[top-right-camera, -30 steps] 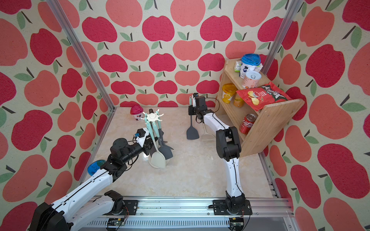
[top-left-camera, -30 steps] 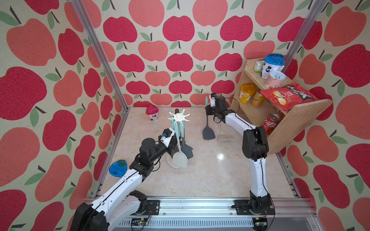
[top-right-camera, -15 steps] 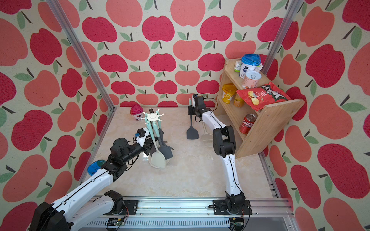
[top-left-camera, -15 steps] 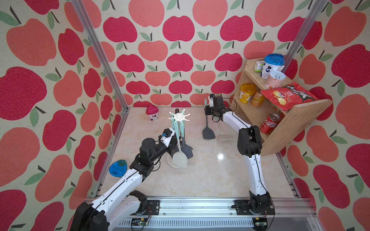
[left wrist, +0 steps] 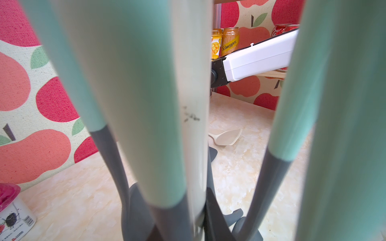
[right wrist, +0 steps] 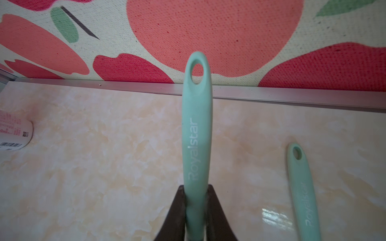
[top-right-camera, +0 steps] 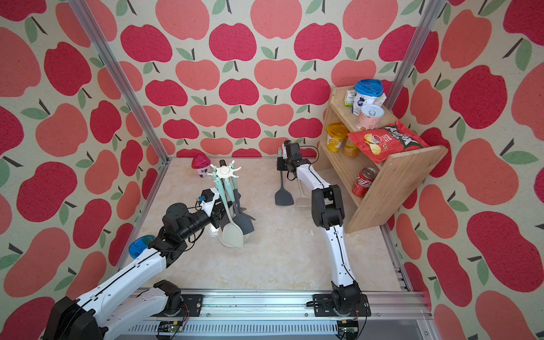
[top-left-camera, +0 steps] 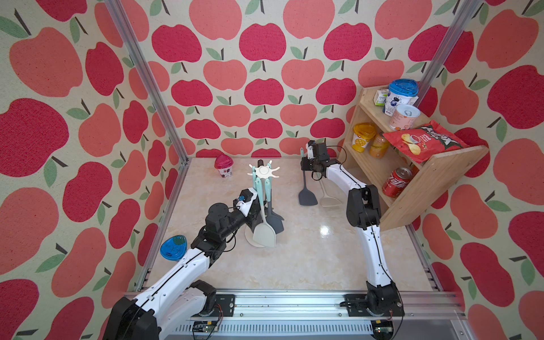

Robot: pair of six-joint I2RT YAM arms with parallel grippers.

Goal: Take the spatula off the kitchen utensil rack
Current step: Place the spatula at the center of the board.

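– Marble-look tabletop (top-left-camera: 309,265), apple-print walls (top-left-camera: 235,88): what differs from a second ago?

– Little. The right arm's elbow (top-left-camera: 363,206) has swung slightly toward 9 o'clock. The right gripper (top-left-camera: 305,166) stays clenched on the mint-green handle (right wrist: 197,129) of the dark grey spatula (top-left-camera: 307,200). It hangs blade-down at 3 o'clock of the cream-white kitchen utensil rack (top-left-camera: 263,171) with its star-shaped top, well apart from it in both top views.

– And for the task?

– The spatula is already clear of its hook, so the lifting-off looks done. Probably only setting it down remains, perhaps near the cream spatula (top-left-camera: 328,200) lying flat just at its 3 o'clock.

– What stays unclear?

– Whether the blade's edge touches the tabletop. The left gripper (top-left-camera: 253,217) sits partway up the rack, among the hanging utensils (top-left-camera: 264,232), which hide its jaws in the top views. The left wrist view shows mainly the pole (left wrist: 194,104) and blurred handles (left wrist: 313,94), so clenched or released cannot be told. The right wrist view cuts off the blade.
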